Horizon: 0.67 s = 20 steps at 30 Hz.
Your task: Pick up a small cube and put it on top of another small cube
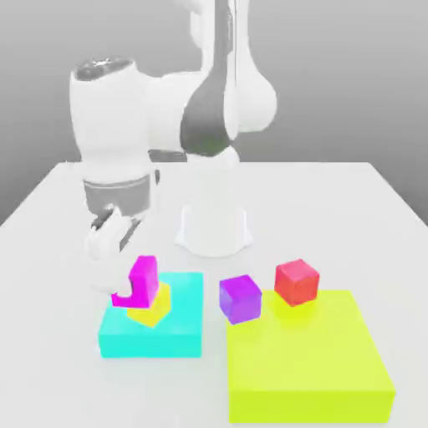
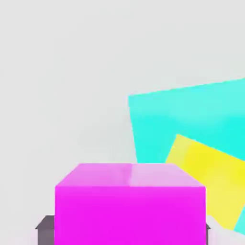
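The hand (image 1: 125, 251) is clamped on the magenta cube (image 1: 144, 279), holding it just above the yellow cube (image 1: 153, 307), which sits on the flat cyan block (image 1: 171, 330). To the exterior view's right lie a purple cube (image 1: 241, 298) and a red cube (image 1: 298, 282), on a large lime block (image 1: 309, 359).

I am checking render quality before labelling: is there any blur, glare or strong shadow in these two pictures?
Exterior view: the white pincer looks smeared; the small magenta cube is partly washed out; shadows under the blocks are faint. Hand view: soft glare on the magenta cube's top; the small yellow cube has soft edges.
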Motion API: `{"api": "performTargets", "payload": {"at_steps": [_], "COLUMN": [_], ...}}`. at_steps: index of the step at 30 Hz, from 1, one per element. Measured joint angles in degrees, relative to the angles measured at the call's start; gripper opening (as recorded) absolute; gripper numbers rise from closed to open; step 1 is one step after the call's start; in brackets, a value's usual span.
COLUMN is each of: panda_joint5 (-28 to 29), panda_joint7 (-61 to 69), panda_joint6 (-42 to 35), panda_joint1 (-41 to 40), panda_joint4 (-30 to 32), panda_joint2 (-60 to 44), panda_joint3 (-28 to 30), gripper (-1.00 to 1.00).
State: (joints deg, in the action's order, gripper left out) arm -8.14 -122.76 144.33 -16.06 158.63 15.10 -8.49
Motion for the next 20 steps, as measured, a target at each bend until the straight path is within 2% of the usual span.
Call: {"api": "performTargets", "payload": {"at_steps": [10,12,17,18,20], "panda_joint5": [-8.0,-8.9,-9.5,-9.6,-9.6], "panda_joint7": [-5.1,-5.7,-6.2,-6.3,-6.3], "panda_joint6": [-9.4,-7.9,3.0,4.7,4.7], "panda_joint1": [20.4,22.2,22.0,21.9,21.9], "panda_joint4": [7.5,8.7,11.0,11.3,11.3], "panda_joint2": [17.1,16.7,8.0,6.6,6.6], "panda_joint3": [-12.4,-14.0,-16.4,-16.7,-16.7], "gripper": [-1.00,-1.00,-1.00,1.00,1.00]}}
